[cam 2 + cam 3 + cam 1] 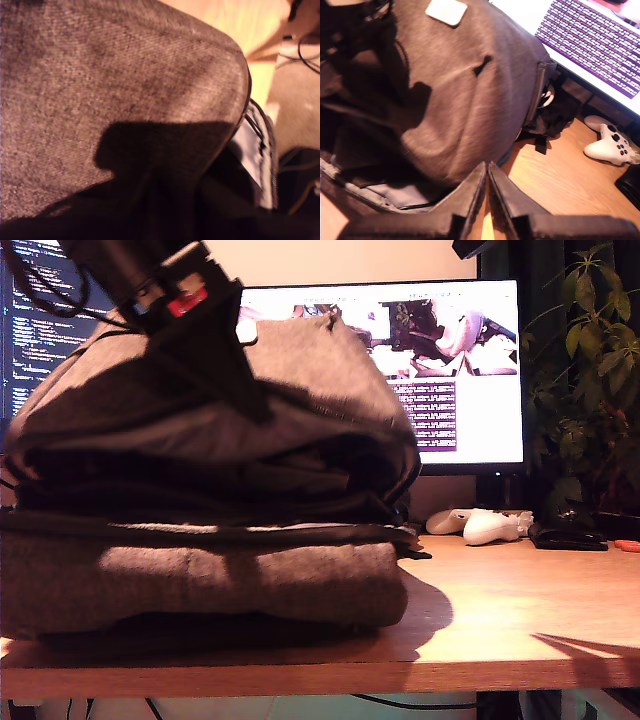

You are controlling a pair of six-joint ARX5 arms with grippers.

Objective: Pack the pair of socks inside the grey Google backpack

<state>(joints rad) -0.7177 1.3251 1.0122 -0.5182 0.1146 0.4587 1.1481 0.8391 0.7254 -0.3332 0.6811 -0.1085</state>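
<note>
Your grey Google backpack (200, 470) fills the exterior view's left half on the worktop (500, 620); no socks show anywhere. Second pincer (487, 172) is pressed together, empty; the first's state can't be told. Risk: zipping up without the socks.

In the upper left of the exterior view a black arm (150, 280) shows as a dark, boxy, blurred mass; which arm it is cannot be told. A small bright red part (187, 302) sits on its lower casing, beside a paler grey patch, and thin dark cables (45, 295) loop away behind it toward that view's left edge. In the second wrist view my second gripper (487, 172) fills the lower middle of the frame: two flat, dark brown-black fingers (507, 197), wedge-shaped and tapering to narrow tips, rising from a wide dark blocky base along the bottom edge.
</note>
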